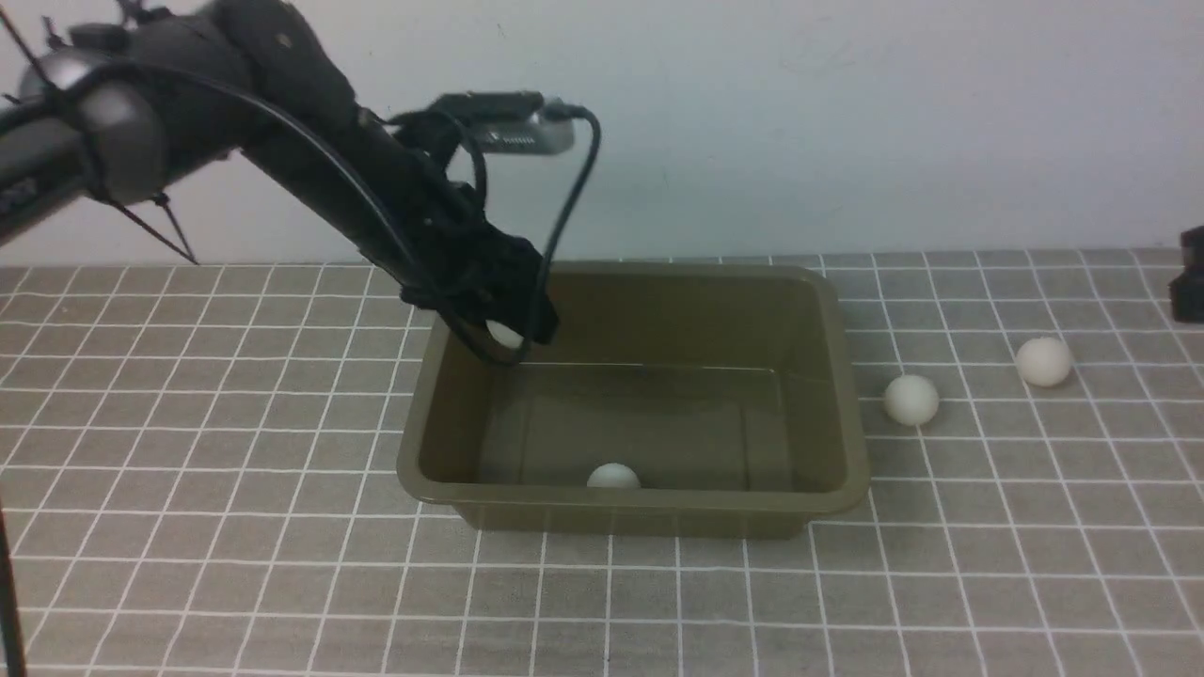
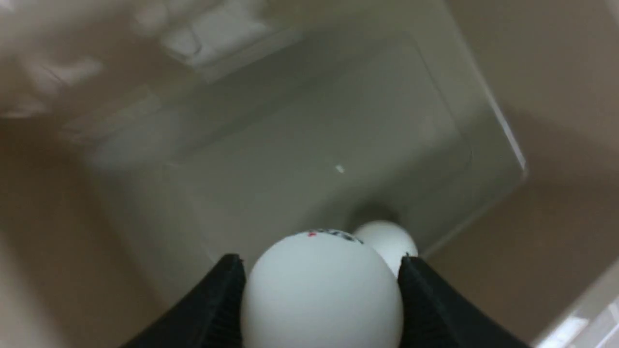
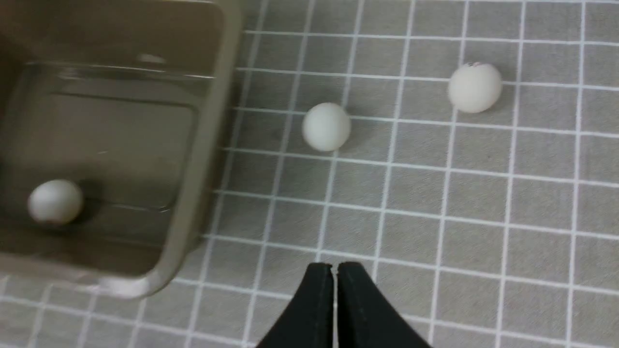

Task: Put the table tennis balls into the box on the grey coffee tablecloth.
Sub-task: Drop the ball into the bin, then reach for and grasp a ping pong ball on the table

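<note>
My left gripper (image 1: 515, 331) hangs over the back left corner of the olive-green box (image 1: 851, 442). It is shut on a table tennis ball (image 2: 321, 290), held between both fingers above the box's inside. A second ball (image 1: 613, 477) lies in the box by its near wall and also shows in the left wrist view (image 2: 387, 239) and the right wrist view (image 3: 54, 201). Two more balls (image 1: 910, 400) (image 1: 1044, 361) lie on the grey checked tablecloth (image 1: 235, 564) right of the box. My right gripper (image 3: 334, 267) is shut and empty, above the cloth near those two balls (image 3: 326, 126) (image 3: 475, 87).
A black part of my right arm (image 1: 1187, 280) shows at the far right edge of the front view. A pale wall stands behind the table. The box rim (image 3: 208, 145) lies close to the nearer loose ball.
</note>
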`<state>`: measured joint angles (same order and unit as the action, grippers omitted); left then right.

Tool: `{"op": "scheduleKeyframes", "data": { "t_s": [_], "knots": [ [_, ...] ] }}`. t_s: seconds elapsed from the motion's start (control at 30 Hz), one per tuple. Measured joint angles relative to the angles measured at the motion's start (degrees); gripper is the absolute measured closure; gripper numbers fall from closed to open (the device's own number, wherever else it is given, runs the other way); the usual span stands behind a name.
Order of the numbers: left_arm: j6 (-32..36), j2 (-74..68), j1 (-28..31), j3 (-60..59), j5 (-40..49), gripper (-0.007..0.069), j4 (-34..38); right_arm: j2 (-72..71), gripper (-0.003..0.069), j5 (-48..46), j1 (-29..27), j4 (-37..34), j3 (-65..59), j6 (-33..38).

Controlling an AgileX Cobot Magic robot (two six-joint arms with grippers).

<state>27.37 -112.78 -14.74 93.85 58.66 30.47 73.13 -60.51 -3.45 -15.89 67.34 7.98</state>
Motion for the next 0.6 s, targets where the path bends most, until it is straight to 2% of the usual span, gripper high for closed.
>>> {"op": "scheduleKeyframes", "data": {
  "t_s": [0.07,0.1,0.13,0.2,0.27,0.3,0.33,0.4,0.43,0.47,0.5,0.53,0.57,0.6],
  "knots": [
    [-0.7,-1.7,-1.7,0.0,-0.1,0.0213,-1.6,4.9,0.0621,1.0,0.0,1.2,2.2,-0.1],
    [-1.7,-2.3,-2.3,0.0,-0.1,0.0147,-2.7,8.8,0.0592,1.7,0.0,1.3,3.5,-0.1],
    [-2.1,-2.4,-2.4,0.0,-0.1,0.0127,-3.0,10.5,0.0575,2.1,0.0,1.3,4.1,-0.1],
    [-5.6,-2.6,-2.1,0.8,0.8,0.0018,-4.1,17.6,0.0480,3.0,0.5,1.6,7.3,0.6],
    [-7.4,-2.6,-1.8,1.6,1.7,0.0002,-4.4,19.8,0.0447,3.2,0.9,2.0,8.4,1.1],
    [-10.5,-2.4,-1.0,3.5,3.9,0.0003,-5.2,24.6,0.0356,4.2,2.2,3.0,11.1,1.6],
    [-11.9,-2.1,-0.5,4.5,5.3,0.0021,-5.8,26.7,0.0337,4.5,2.6,3.5,12.4,1.6],
    [-14.1,-0.9,0.6,6.6,8.7,0.0111,-7.7,31.4,0.0242,5.5,3.9,4.7,15.3,1.2],
    [-14.8,0.5,1.3,7.3,9.8,0.0209,-8.8,34.5,0.0204,5.9,4.6,5.6,17.6,0.6],
    [-15.1,1.4,1.5,7.5,10.0,0.0269,-9.6,36.1,0.0177,5.9,4.9,5.8,18.2,0.4],
    [-15.3,3.4,2.1,7.8,10.5,0.0379,-11.2,38.6,0.0154,5.9,5.3,6.1,19.8,0.2],
    [-15.3,3.8,2.3,7.9,10.6,0.0421,-11.4,40.0,0.0134,5.9,5.7,6.3,20.7,0.1],
    [-15.6,7.0,2.7,8.0,11.0,0.0539,-13.4,43.1,0.0112,5.8,6.3,6.7,22.7,0.1],
    [-15.9,9.8,2.9,8.0,11.5,0.0578,-14.6,45.2,0.0100,5.7,6.9,6.7,24.0,0.0]
  ]
}}
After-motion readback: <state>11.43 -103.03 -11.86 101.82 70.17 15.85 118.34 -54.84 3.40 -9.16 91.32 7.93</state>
